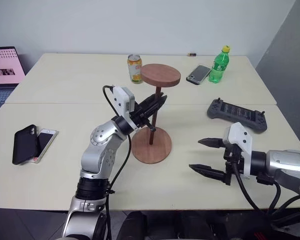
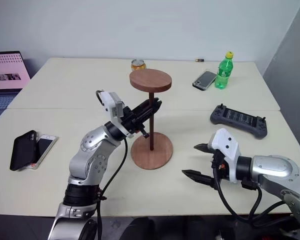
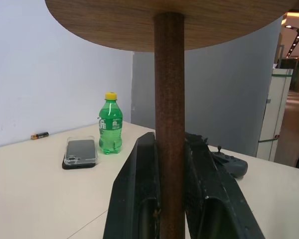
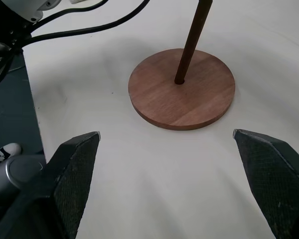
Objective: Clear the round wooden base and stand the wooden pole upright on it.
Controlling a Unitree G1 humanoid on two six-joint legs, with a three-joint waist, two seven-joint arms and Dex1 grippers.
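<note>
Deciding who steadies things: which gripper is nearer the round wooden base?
Left. The left gripper is shut on the wooden pole directly above the round wooden base; the right gripper hangs open beside it, apart.

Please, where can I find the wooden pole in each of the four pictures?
Left eye: wooden pole at centre, upright on the round wooden base.
Right eye: centre.
Left wrist: vertical, middle, clamped by left end effector.
Right wrist: upper middle.
Shared landmark in all but the left wrist view: the base.

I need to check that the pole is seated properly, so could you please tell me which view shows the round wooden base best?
The right wrist view: the round wooden base lies whole and close, the wooden pole entering its centre hole. Both eye views show it smaller and at a slant. The left wrist view shows the pole clamped in the left gripper.
</note>
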